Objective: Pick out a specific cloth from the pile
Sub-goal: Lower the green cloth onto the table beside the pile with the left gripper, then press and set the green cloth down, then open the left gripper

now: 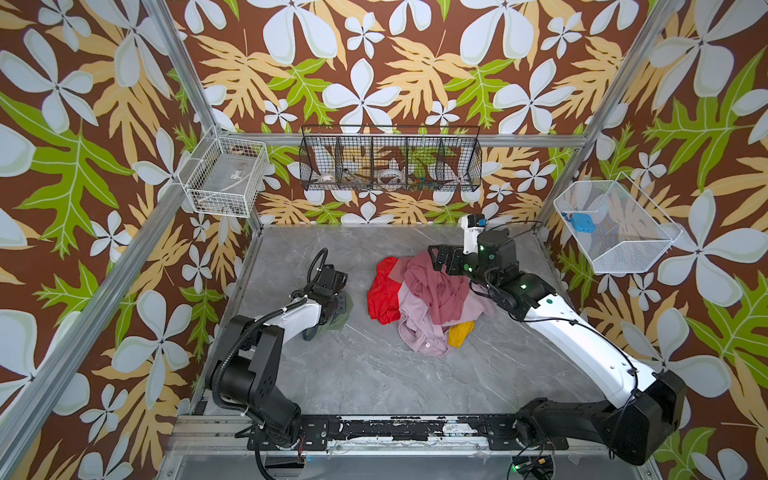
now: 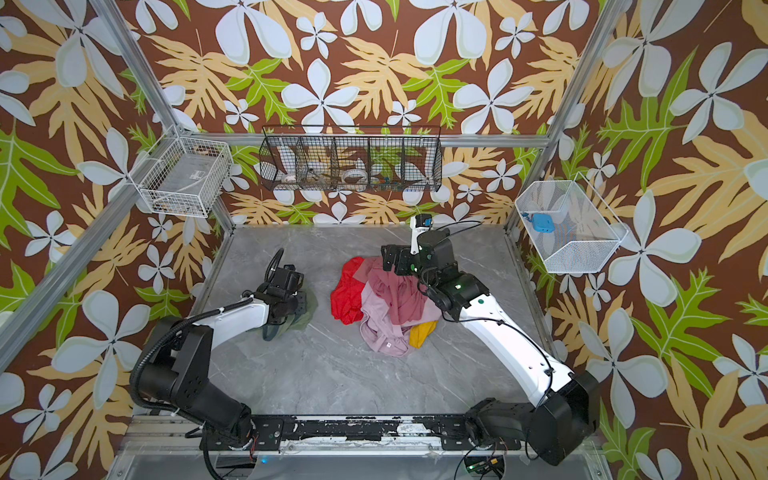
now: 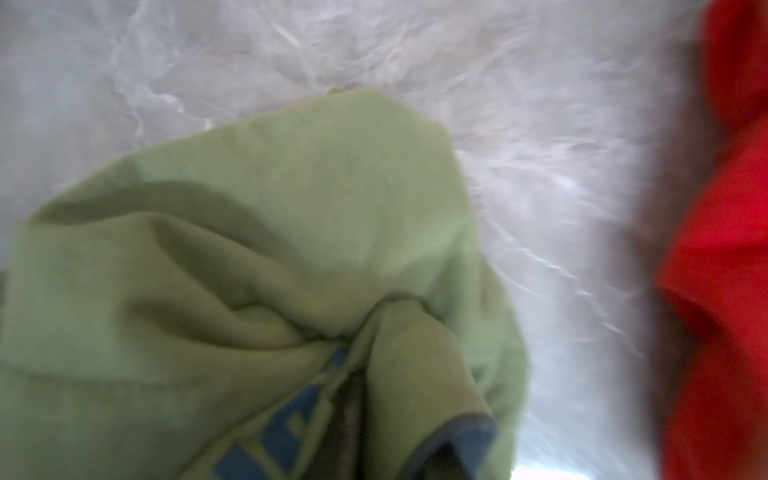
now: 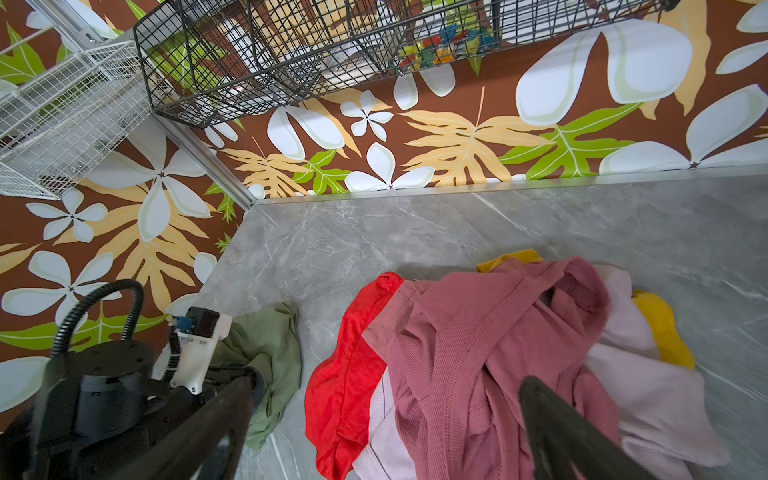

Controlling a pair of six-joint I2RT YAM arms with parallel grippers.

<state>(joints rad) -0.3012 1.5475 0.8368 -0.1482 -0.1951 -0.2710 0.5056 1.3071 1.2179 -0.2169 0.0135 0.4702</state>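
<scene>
The olive-green cloth (image 1: 340, 323) (image 2: 302, 319) (image 4: 270, 345) lies crumpled on the grey table, apart from the pile and to its left. My left gripper (image 1: 338, 309) (image 2: 301, 305) is right down on it. In the left wrist view the cloth (image 3: 291, 208) fills the lower left of the picture and covers the jaws, so their state does not show. The pile (image 1: 428, 303) (image 2: 386, 307) (image 4: 498, 353) holds red, rose, lilac and yellow garments. My right gripper (image 1: 436, 257) (image 2: 388, 257) (image 4: 388, 382) hangs open over the pile's far side with nothing in it.
A black wire basket (image 1: 390, 158) hangs on the back wall. A white wire basket (image 1: 226, 176) is fixed at the left and a white mesh basket (image 1: 615, 224) at the right. Patterned walls close in the grey table (image 1: 374, 374) on three sides.
</scene>
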